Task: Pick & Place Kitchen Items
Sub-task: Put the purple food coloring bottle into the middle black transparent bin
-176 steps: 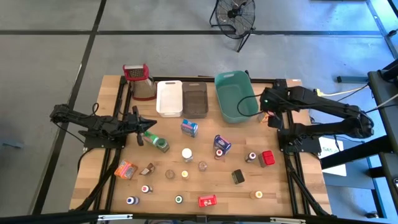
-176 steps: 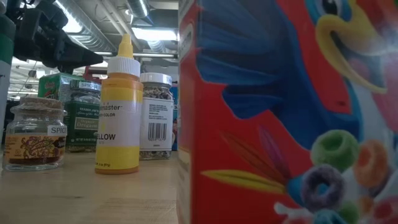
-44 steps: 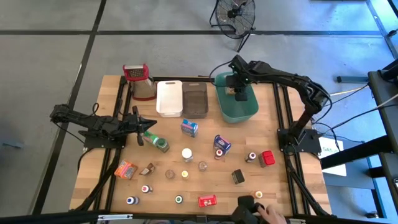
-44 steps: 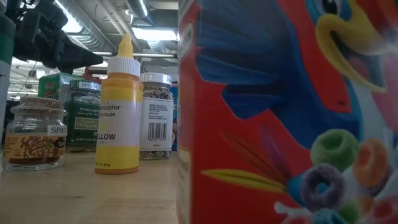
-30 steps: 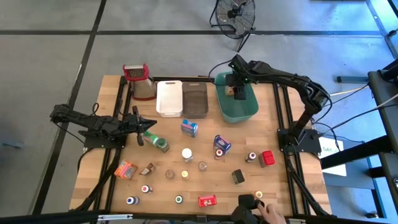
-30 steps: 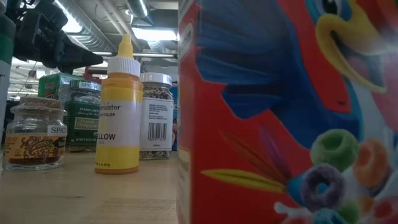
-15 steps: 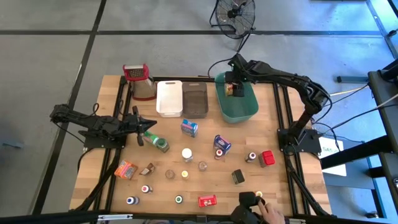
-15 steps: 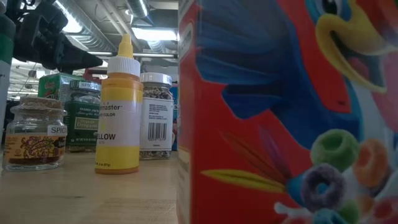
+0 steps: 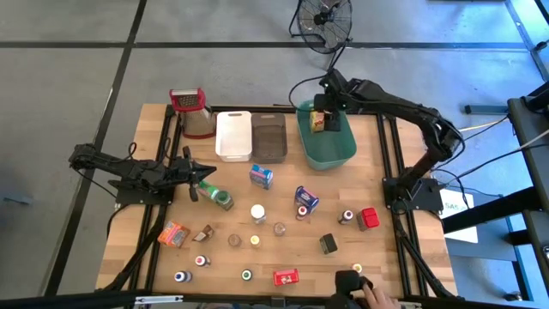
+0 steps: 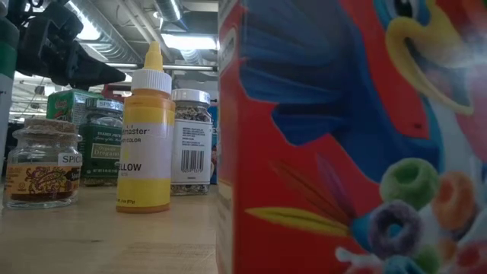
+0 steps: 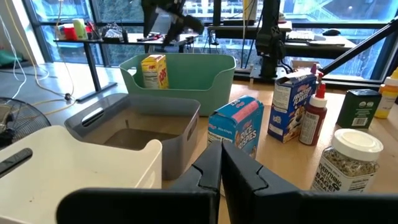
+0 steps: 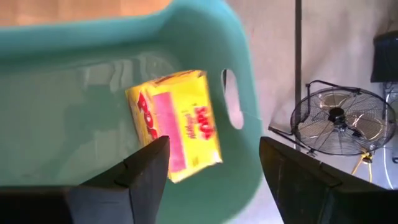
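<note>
Pincer [image 9: 321, 118] of the right arm hung spread over the teal bin [image 9: 336, 154], a yellow box [image 12: 176, 124] leaning inside it, while the left pincer [image 9: 206, 172] rested pressed together.

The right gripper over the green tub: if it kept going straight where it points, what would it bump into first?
Most likely the yellow cereal box lying in the teal bin; the open right gripper points at it.
</note>
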